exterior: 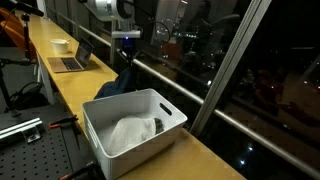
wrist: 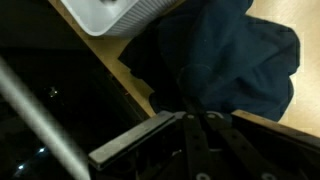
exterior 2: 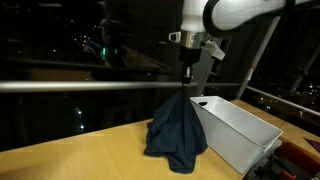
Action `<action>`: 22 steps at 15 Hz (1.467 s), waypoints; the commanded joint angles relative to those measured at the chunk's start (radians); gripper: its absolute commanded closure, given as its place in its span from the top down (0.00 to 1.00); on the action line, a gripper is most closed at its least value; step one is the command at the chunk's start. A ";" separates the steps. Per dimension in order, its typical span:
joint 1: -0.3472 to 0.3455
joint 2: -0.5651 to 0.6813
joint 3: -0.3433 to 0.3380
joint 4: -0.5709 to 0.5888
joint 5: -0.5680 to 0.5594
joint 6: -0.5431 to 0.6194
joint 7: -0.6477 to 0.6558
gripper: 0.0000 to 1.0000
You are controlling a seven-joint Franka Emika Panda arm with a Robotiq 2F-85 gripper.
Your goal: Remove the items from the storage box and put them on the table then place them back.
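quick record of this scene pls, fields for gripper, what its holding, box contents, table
gripper: shut, pinching the top of the navy garment
garment position: hangs from the gripper, outside the storage box, lower folds appear to rest on the table
box state: upright on the table, open top
box contents: white cloth; small dark object beside it, too small to identify
red ball: not visible
farther along table: laptop, white bowl
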 commanded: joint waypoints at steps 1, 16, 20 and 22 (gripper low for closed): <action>-0.038 -0.149 -0.014 -0.031 -0.010 -0.024 -0.017 0.00; -0.296 -0.576 -0.120 -0.139 0.093 0.007 -0.109 0.00; -0.315 -0.576 -0.123 -0.274 0.147 0.087 -0.101 0.00; -0.323 -0.574 -0.127 -0.384 0.178 0.160 -0.099 0.00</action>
